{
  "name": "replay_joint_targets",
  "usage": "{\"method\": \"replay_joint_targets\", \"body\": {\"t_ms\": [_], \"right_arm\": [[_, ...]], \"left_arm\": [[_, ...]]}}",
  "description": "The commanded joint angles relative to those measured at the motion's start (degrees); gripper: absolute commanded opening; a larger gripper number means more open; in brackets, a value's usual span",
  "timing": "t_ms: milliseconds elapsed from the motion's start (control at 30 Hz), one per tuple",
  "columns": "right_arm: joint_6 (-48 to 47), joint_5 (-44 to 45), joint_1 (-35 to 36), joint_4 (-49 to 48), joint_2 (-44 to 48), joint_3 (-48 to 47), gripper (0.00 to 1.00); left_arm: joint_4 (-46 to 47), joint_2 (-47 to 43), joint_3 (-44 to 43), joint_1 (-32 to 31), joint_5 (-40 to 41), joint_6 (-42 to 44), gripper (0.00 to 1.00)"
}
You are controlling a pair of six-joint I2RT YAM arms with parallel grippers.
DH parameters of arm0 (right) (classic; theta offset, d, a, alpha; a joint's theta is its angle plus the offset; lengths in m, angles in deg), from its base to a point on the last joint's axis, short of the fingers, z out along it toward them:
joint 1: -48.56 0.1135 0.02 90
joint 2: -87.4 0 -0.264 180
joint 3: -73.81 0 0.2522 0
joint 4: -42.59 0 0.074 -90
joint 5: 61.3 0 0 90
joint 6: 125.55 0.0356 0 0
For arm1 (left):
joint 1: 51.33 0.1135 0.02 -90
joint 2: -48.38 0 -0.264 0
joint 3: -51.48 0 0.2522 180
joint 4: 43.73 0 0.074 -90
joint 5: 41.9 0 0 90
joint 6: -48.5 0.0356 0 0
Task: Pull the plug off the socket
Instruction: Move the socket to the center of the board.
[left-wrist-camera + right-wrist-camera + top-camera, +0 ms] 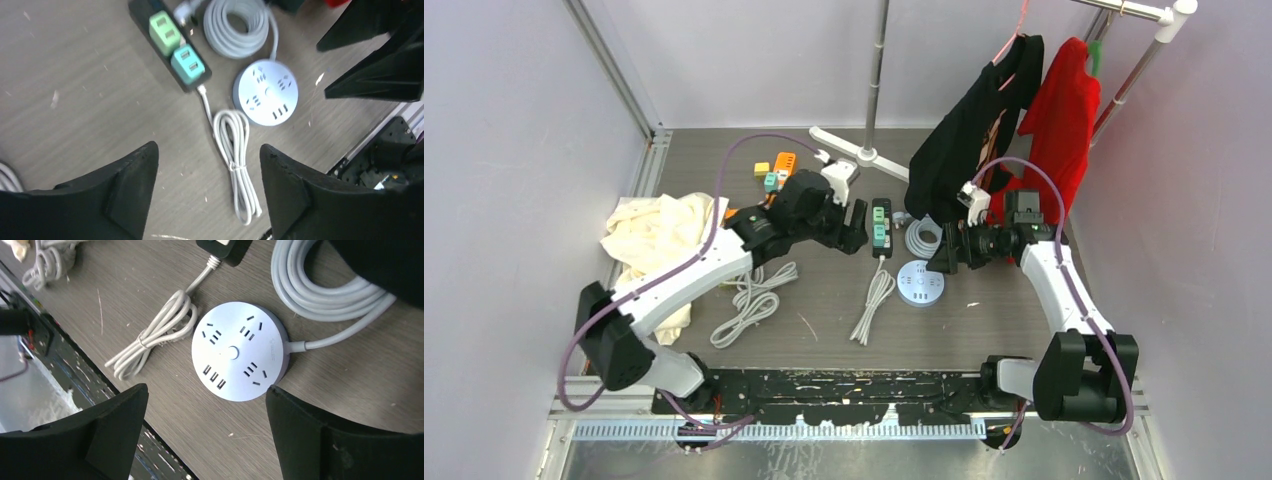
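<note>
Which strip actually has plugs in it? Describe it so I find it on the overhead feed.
Look in front of the white rack foot, mid-table. The black power strip lies there. Unlike the round white socket hub beside it, which is bare, it carries a green plug and a teal plug.

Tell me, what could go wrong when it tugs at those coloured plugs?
The black power strip seems to lie loose on the table, so a pull could lift it unless the right gripper pins it. The green plug and teal plug sit side by side, so the open left gripper might catch both.
</note>
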State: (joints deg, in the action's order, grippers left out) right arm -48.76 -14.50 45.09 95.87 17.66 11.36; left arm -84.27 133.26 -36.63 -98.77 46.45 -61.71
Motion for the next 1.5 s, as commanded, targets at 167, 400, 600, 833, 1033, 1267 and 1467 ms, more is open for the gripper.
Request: {"method": "replay_joint_targets", "body": {"t_ms": [167,400,600,833,1033,1267,1467], "right_arm": [[-15.08,0.73,3.05,11.91,1.21,-10.15,0.91],[-15.39,6.98,13.59,14.8,0.72,-13.47,0.9],[-8.08,16.48,24.13,8.41,-2.98,-16.49,0.89],[8.2,27.53,30.33,-8.15,-15.28,-22.79,0.85],[14.71,33.77,31.76,-13.78,-23.07,-25.43,0.77],[19.0,41.95,32.88,-19.88,-28.44,-25.05,0.72],[18.52,44.46,33.35,-17.3,-35.18,-29.55,0.62]], "left_arm": [[17.99,-8.69,10.71,5.49,-2.83,-5.3,0.87],[13.72,-3.83,14.59,7.03,3.48,-11.34,0.81],[9.54,3.0,13.99,7.17,3.93,-11.46,0.68],[11.35,10.81,13.58,7.39,-3.74,-14.66,0.33],[13.47,9.08,16.45,8.12,-3.21,-15.81,0.26],[14.57,1.95,19.87,8.38,0.91,-15.09,0.25],[14.48,-4.6,22.73,8.48,4.28,-14.01,0.25]]}}
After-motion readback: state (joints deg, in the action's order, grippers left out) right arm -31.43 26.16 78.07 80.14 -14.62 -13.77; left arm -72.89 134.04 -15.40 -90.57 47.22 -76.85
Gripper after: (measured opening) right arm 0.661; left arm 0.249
